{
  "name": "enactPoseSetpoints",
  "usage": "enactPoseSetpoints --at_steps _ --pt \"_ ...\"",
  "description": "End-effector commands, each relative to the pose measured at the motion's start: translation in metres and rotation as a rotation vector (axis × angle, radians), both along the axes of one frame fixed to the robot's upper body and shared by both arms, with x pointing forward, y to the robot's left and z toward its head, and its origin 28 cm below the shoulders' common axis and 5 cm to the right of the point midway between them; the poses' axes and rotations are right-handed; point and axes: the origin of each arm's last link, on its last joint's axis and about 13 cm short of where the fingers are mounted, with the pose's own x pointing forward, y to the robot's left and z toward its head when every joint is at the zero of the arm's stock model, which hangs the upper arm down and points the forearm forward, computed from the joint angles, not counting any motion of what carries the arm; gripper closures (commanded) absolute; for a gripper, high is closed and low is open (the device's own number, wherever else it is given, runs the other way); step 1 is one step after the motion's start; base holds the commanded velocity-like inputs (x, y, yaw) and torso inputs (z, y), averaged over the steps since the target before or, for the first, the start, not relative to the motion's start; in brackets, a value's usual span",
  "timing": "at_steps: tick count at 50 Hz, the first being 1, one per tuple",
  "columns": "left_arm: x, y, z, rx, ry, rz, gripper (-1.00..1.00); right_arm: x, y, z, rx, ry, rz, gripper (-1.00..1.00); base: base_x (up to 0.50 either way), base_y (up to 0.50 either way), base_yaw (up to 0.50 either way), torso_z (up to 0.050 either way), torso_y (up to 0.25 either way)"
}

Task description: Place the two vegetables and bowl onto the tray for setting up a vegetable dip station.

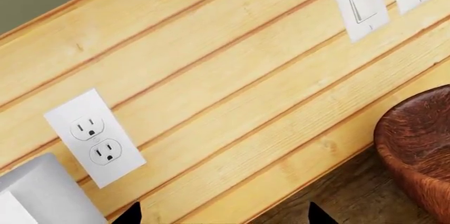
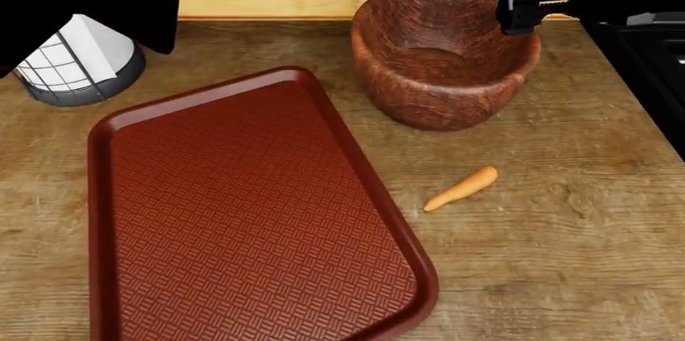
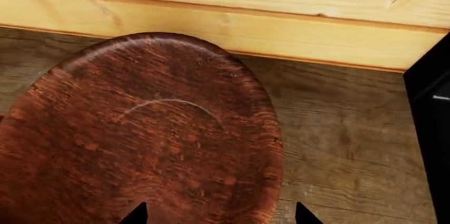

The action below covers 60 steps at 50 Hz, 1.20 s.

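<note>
Large dark red rectangular plastic tray (image 2: pixel 252 221) lies bare on the wooden counter (image 2: pixel 557 261), its near edge cut off by the head view; the small orange carrot (image 2: pixel 461 188) lies just beside its right rim, with open counter to the right, and no cucumber shows. The deep dark reddish-brown wooden bowl (image 2: pixel 444 56) stands behind the carrot near the plank wall (image 1: pixel 232 76). Right gripper (image 3: pixel 220 214) hangs over the bowl's right rim, fingertips spread wide and empty — left gripper (image 1: pixel 223 214) is up near the white wire-framed cylinder (image 2: pixel 75 60), facing the wall, tips also wide apart.

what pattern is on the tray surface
Dark red tray has a woven, basket-weave texture; clearest in the head view.
</note>
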Motion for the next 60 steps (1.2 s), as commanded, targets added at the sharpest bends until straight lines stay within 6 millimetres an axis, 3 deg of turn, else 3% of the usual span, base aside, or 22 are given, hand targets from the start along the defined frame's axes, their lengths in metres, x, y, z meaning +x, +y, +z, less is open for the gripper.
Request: enactPoseSetpoints --at_steps 1,60 --pt "0.0 0.001 -0.001 -0.002 0.003 -0.001 -1.0 -0.002 0.001 -0.003 0.011 0.073 0.027 -1.0 0.0 0.0 0.0 0.0 0.0" --pt "0.006 0.005 -0.013 -0.007 0.019 0.005 -1.0 0.03 0.0 -0.058 0.12 0.161 -0.068 -1.0 0.0 0.0 0.0 0.0 0.0"
